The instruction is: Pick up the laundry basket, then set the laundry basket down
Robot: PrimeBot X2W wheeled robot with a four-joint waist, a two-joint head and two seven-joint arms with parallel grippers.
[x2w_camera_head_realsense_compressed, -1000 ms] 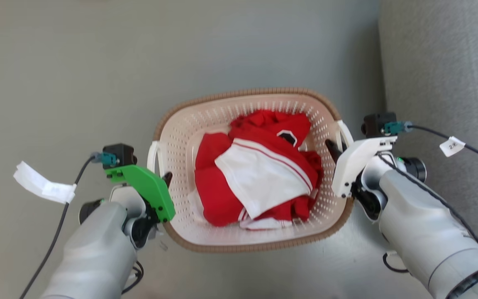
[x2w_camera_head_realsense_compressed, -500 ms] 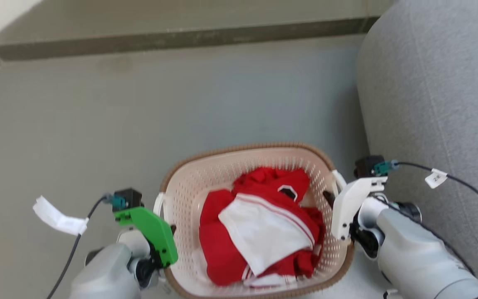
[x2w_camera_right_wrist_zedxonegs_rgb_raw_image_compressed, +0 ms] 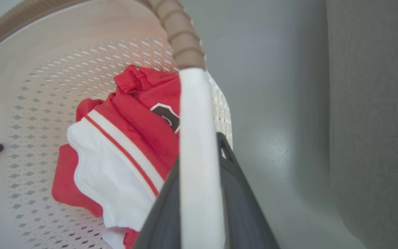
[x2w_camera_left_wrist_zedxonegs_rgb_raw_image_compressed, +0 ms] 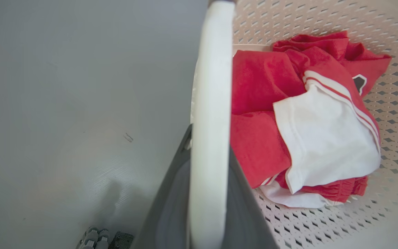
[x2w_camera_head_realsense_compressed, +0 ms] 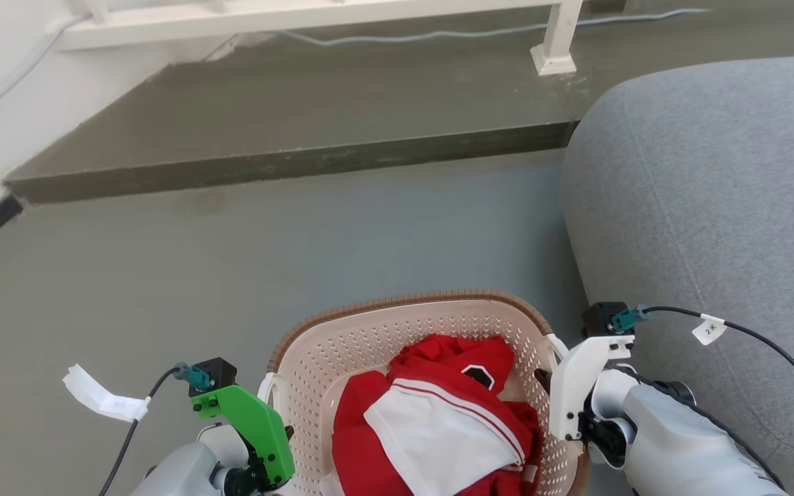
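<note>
our left tool [x2w_camera_head_realsense_compressed: 281, 438] and right tool [x2w_camera_head_realsense_compressed: 550, 380] each pinch a white handle [x2w_camera_left_wrist_zedxonegs_rgb_raw_image_compressed: 209, 86] of the laundry basket [x2w_camera_head_realsense_compressed: 397, 324], held between them over the grey floor [x2w_camera_head_realsense_compressed: 231, 262] beside the sofa [x2w_camera_head_realsense_compressed: 714, 193]; we judge uneven lowering could tilt it and slip a handle or spill the clothes [x2w_camera_head_realsense_compressed: 438, 427].

**Cream basket, red and white laundry**

The laundry basket [x2w_camera_head_realsense_compressed: 369, 337] is cream with a pattern of small diamond holes, a brown woven-look rim [x2w_camera_head_realsense_compressed: 404, 301] and white handles [x2w_camera_left_wrist_zedxonegs_rgb_raw_image_compressed: 210, 103]. The clothes [x2w_camera_head_realsense_compressed: 431, 441] are red and white, with stripes. The floor [x2w_camera_head_realsense_compressed: 231, 275] is grey-green and the sofa [x2w_camera_head_realsense_compressed: 714, 172] is grey.
</note>
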